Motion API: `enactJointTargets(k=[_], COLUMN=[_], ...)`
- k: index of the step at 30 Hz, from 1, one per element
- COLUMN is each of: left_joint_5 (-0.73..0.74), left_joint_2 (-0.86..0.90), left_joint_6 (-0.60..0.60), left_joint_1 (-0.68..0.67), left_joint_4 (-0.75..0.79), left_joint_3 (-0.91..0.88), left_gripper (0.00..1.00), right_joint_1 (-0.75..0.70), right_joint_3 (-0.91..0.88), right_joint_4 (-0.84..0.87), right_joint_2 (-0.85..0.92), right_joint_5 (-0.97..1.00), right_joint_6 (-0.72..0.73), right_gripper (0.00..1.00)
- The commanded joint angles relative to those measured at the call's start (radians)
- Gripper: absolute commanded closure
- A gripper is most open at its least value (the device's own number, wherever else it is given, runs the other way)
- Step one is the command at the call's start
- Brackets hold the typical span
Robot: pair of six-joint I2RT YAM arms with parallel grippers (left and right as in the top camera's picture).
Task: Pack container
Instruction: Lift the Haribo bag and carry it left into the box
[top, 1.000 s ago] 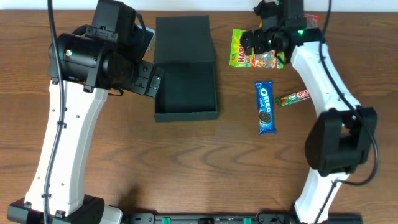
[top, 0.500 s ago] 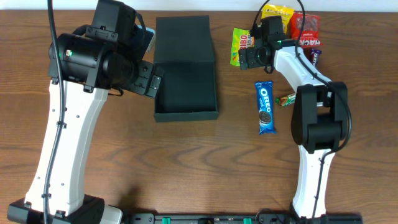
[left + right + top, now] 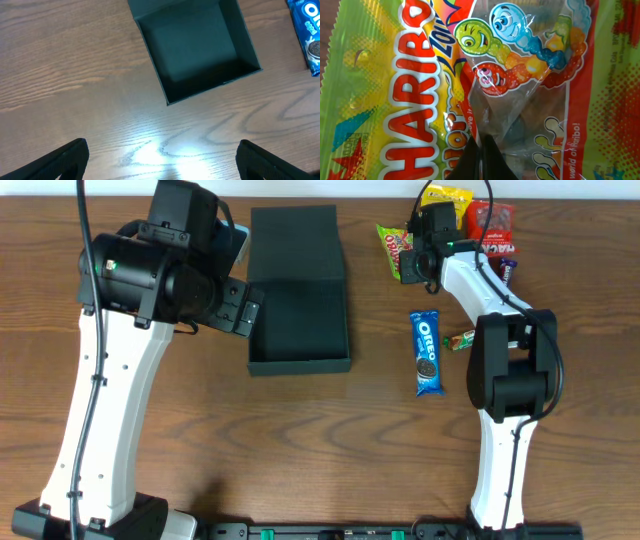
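Note:
The container [image 3: 300,320] is a dark, open, empty box at the upper middle of the table, with its lid flap [image 3: 295,240] lying back behind it. In the left wrist view the container [image 3: 197,47] sits ahead of my left gripper [image 3: 161,150], which hovers wide open over bare wood. Seen from overhead, the left gripper [image 3: 243,308] is just left of the box. To the right, my right gripper [image 3: 415,260] is shut on a crumpled Haribo gummy bag [image 3: 395,248]. In the right wrist view the Haribo bag [image 3: 410,100] fills the frame, and the gripper [image 3: 481,140] pinches its plastic.
A blue Oreo pack [image 3: 427,352] lies right of the box, also seen in the left wrist view as the Oreo pack [image 3: 307,30]. A small green and red candy bar [image 3: 462,338] sits beside it. A yellow bag [image 3: 447,200] and red packets [image 3: 495,220] lie at the back edge, right of the middle.
The right gripper closed on the Haribo bag, which bunched up and shifted right. Before that, the right arm swung in over the bag. The left arm stayed still.

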Motion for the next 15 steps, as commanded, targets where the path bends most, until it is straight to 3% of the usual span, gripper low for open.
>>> enactJointTargets(k=[1,6,15], left_joint_5=[-0.010,-0.010,-0.010], left_joint_2=[-0.013,-0.013,-0.013], left_joint_6=[0.017,0.017,0.017], left_joint_1=[0.000,0.000,0.000], left_joint_4=[-0.003,-0.003,-0.003], left_joint_3=[-0.002,-0.002,-0.002], left_gripper=[0.05,0.05,0.05], right_joint_1=[0.005,0.006,0.020], right_joint_3=[-0.011,0.127,0.234], right_joint_4=[-0.078,-0.185,-0.251], right_joint_2=[0.069,0.017,-0.168], right_joint_5=[-0.013,-0.031,-0.232], right_joint_6=[0.006,-0.028,-0.318], right_gripper=[0.99,0.99,0.99])
